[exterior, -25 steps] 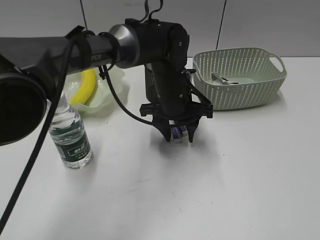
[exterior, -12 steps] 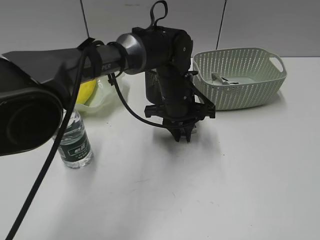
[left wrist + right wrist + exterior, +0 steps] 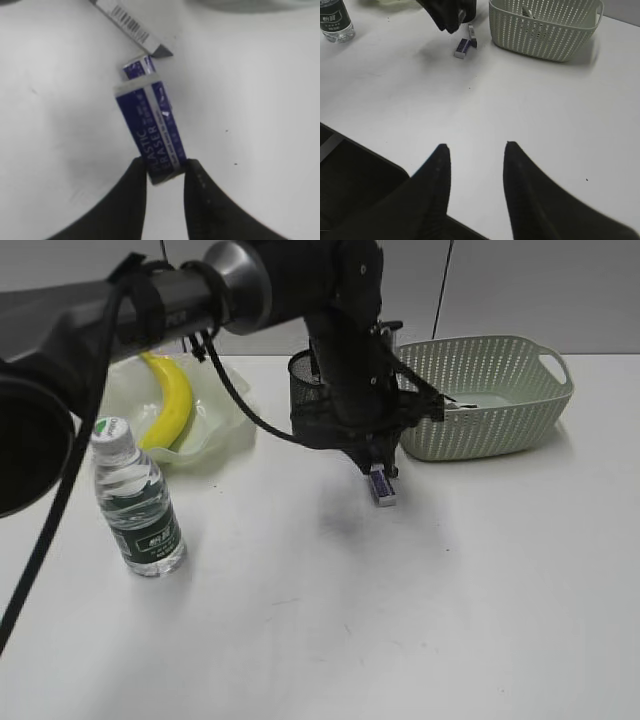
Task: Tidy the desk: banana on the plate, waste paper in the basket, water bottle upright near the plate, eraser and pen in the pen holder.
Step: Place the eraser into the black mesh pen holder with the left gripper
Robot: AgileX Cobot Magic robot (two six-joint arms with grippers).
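Observation:
My left gripper (image 3: 166, 172) is shut on the near end of the eraser (image 3: 152, 140), a white block in a blue sleeve. In the exterior view the gripper (image 3: 377, 468) hides it, and a second eraser lies below on the desk (image 3: 350, 620), in front of the black mesh pen holder (image 3: 308, 405). The banana (image 3: 170, 405) lies on the pale green plate (image 3: 228, 420). Left of centre, the water bottle (image 3: 138, 505) stands upright. A pale wad, probably the waste paper (image 3: 527, 11), lies in the basket (image 3: 500, 410). No pen shows. My right gripper (image 3: 476, 146) hangs open over bare desk.
A white strip with a barcode (image 3: 131, 22) lies on the desk just past the eraser's far end. The left arm (image 3: 340, 350) hides part of the pen holder and the basket's left end. The desk's near edge (image 3: 380, 160) runs under my right gripper.
My left gripper has shut on the eraser and lifted it up and to the right, off the desk and toward the pen holder. The right gripper has not moved.

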